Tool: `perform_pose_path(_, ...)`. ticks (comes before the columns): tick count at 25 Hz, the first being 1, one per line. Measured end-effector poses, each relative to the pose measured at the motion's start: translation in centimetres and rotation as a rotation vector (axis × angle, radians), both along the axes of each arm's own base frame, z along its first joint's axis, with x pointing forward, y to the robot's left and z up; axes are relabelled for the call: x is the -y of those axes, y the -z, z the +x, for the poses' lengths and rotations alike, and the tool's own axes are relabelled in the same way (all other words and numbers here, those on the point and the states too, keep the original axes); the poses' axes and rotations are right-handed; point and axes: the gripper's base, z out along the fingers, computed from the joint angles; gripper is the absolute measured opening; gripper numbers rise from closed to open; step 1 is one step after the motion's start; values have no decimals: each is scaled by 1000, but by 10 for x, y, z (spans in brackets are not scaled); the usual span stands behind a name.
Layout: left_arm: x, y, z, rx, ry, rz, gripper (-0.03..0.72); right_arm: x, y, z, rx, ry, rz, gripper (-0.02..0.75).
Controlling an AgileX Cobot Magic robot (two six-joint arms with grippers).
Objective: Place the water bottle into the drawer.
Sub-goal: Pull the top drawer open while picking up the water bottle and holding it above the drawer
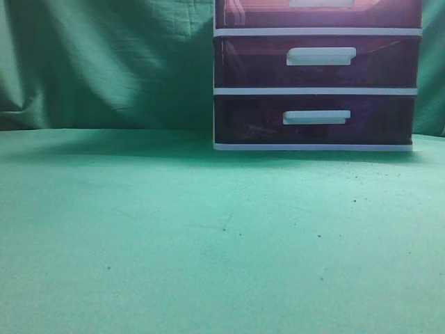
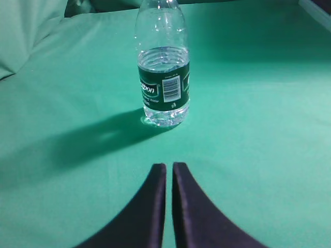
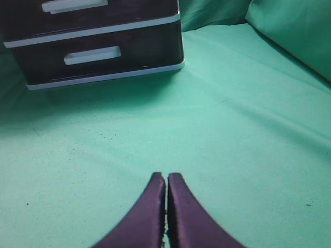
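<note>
A clear water bottle (image 2: 162, 67) with a dark green label stands upright on the green cloth in the left wrist view, apart from and ahead of my left gripper (image 2: 169, 166), which is shut and empty. The bottle does not show in the exterior view. The drawer (image 1: 250, 14), the uppermost dark purple one with a white handle (image 1: 320, 3), is closed and cut off by the top edge of the exterior view. My right gripper (image 3: 166, 175) is shut and empty, well in front of the drawer unit (image 3: 129, 23). Neither gripper shows in the exterior view.
The two lower purple drawers (image 1: 316, 61) (image 1: 313, 120) are closed. The white-framed unit stands at the back right of the green cloth table (image 1: 174, 229). A green cloth backdrop (image 1: 104, 62) hangs behind. Cloth folds rise at the right of the right wrist view (image 3: 295, 31).
</note>
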Motion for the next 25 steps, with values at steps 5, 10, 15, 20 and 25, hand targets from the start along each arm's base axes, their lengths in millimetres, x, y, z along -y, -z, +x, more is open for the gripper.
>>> perform_pose_path(5,0,0,0,0,0,0,0,0,0,0,0,0,0,0)
perform_pose_path(10,0,0,0,0,0,0,0,0,0,0,0,0,0,0)
perform_pose_path(15,0,0,0,0,0,0,0,0,0,0,0,0,0,0)
perform_pose_path(20,0,0,0,0,0,0,0,0,0,0,0,0,0,0)
perform_pose_path(25,7,-15,3,169,69,-35,0,0,0,0,0,0,0,0)
